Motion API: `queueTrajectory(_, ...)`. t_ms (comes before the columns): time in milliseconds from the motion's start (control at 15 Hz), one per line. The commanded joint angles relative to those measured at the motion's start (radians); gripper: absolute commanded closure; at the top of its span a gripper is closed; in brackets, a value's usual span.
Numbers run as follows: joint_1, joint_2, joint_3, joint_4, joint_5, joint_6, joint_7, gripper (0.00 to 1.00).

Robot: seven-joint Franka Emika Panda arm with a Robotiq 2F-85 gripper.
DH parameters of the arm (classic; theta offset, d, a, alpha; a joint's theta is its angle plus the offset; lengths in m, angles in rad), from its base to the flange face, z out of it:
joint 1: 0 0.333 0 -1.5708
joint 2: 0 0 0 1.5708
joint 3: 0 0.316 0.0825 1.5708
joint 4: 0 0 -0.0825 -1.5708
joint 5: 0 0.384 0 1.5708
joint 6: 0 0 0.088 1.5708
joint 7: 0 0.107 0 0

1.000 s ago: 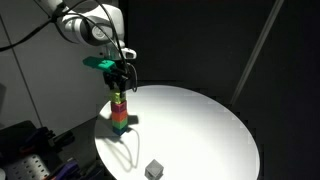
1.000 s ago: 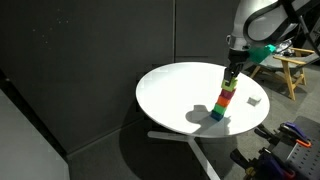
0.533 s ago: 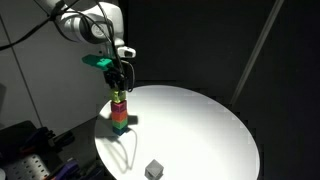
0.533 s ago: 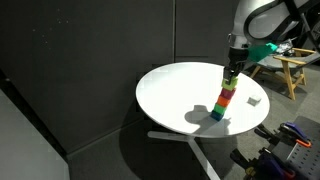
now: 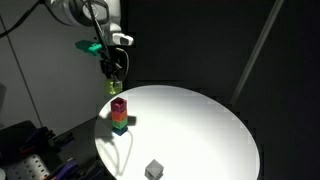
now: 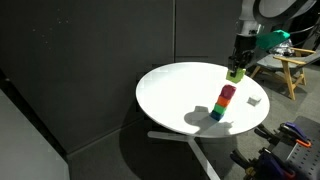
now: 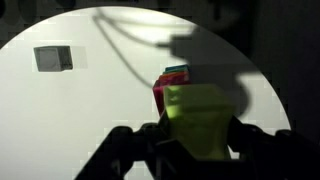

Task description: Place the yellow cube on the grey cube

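Observation:
My gripper [image 5: 114, 78] is shut on the yellow cube [image 5: 114, 87] and holds it in the air above a stack of coloured cubes [image 5: 119, 113] on the round white table [image 5: 200, 120]. In the wrist view the yellow cube [image 7: 197, 120] sits between my dark fingers, with the magenta top of the stack [image 7: 170, 85] just behind it. The grey cube [image 5: 154, 169] lies alone near the table's front edge; it also shows in the other exterior view [image 6: 254, 100] and at the upper left of the wrist view [image 7: 52, 58].
The stack [image 6: 224, 102] has a magenta cube on top, then orange, green and a blue one at the bottom. Dark wall panels stand behind the table. A wooden frame [image 6: 290, 70] stands behind the table in an exterior view.
My gripper has risen, lifting the yellow cube off the top of the stack. The stack now ends with the magenta cube. The grey cube has not moved.

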Motion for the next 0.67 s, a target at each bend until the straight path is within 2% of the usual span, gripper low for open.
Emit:
queueTrajectory(0, -0.017, -0.071, -0.001, 0.010, 0.015, -0.086, 0.055, 0.75)
queueTrajectory(600, -0.103, -0.140, -0.005, 0.007, -0.006, -0.130, 0.243, 0.75)
